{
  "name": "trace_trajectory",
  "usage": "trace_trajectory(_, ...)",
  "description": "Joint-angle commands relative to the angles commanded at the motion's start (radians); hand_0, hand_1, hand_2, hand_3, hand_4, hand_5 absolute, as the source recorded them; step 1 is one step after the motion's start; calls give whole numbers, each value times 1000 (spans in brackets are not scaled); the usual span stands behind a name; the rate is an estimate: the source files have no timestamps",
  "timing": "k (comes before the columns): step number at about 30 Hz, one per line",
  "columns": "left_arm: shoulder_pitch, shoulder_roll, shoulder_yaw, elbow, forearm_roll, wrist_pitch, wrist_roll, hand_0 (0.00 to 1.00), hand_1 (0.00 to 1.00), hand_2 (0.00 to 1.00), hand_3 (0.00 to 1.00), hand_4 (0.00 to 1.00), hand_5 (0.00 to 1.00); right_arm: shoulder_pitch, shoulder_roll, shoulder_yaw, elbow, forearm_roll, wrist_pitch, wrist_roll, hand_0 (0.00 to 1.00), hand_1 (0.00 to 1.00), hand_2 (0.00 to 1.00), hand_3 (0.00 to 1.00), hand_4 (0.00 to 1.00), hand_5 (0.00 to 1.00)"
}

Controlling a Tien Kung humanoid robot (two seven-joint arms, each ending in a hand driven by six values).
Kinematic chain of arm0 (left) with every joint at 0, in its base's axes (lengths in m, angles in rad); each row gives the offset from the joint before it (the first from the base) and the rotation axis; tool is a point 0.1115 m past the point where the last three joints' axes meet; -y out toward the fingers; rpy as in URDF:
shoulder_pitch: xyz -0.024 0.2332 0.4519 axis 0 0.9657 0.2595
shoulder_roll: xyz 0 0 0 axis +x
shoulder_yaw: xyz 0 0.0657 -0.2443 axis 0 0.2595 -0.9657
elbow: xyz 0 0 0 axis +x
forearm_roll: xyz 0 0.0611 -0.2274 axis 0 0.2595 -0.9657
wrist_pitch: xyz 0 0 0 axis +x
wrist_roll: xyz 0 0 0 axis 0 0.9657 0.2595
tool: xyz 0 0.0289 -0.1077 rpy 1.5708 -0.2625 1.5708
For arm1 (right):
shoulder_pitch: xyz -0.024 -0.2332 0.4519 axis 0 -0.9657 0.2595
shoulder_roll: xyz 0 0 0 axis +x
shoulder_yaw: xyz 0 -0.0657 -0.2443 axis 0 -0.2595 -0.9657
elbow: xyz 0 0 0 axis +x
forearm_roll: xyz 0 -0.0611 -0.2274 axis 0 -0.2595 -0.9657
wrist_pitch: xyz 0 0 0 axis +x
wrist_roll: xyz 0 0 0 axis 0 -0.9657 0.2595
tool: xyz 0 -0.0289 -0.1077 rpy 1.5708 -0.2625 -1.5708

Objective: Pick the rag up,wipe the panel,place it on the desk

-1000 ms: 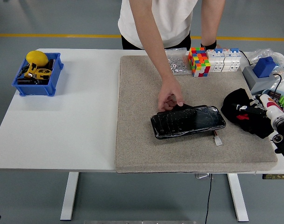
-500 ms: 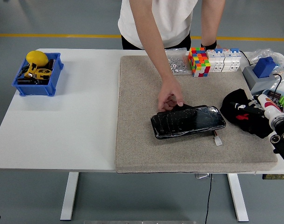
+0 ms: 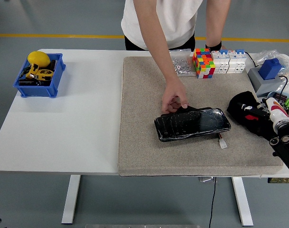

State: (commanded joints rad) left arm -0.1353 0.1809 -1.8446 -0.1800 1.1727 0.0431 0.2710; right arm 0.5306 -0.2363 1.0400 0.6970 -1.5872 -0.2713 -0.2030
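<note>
A white tabletop (image 3: 78, 123) carries, at its far left, a blue plastic bin (image 3: 39, 77) holding a yellow rounded object (image 3: 38, 58) and some dark and yellow items. To the right, a large grey-beige felt mat (image 3: 144, 137) covers most of the tabletop's right half. A person in a white shirt stands at the far side and reaches down over the mat; the person's hand (image 3: 174, 98) rests on the far left edge of a glossy black rectangular panel (image 3: 192, 124), which lies flat near the middle of the mat with its long side running left to right. A small white connector (image 3: 222, 142) lies on the mat just beside the panel's near right corner. Along the mat's far edge sit a clear bag of small metal parts (image 3: 181, 65), a multicoloured puzzle cube (image 3: 203, 62) and a row of white modules with blue and red tabs (image 3: 229, 61). Further right stands a grey box with a blue block on top (image 3: 268, 75). The black rag (image 3: 248, 114), marked with a little red and white, lies crumpled on the mat's right side, apart from the panel. The right robot hand (image 3: 265, 124) comes in from the right edge and meets the rag's right side; its dark fingers merge with the dark cloth, so whether they are closed on the rag or merely touching it cannot be told.
</note>
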Motion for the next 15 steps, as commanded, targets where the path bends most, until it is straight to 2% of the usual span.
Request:
trace_trajectory(1,0,0,0,0,0,0,0,684,729,731,607,668,628,1,3,-2,-8,5,-10,2,811,820,872,935,998,618)
trace_trajectory(5,1,0,0,0,-1,0,0,684,729,731,607,668,628,0,11,-10,-26,12,-29,14,811,820,872,935,998,618)
trace_trajectory(6,1,0,0,0,-1,0,0,684,729,731,607,668,628,-1,12,-13,-27,13,-28,16,811,820,872,935,998,618)
trace_trajectory(7,1,1,0,0,-1,0,0,683,729,731,607,667,626,-2,12,-16,-28,9,-25,16,807,807,860,932,998,565)
trace_trajectory(15,0,1,0,0,-2,0,-1,683,729,731,606,668,627,-6,14,-36,-32,-29,15,7,817,817,870,936,998,571)
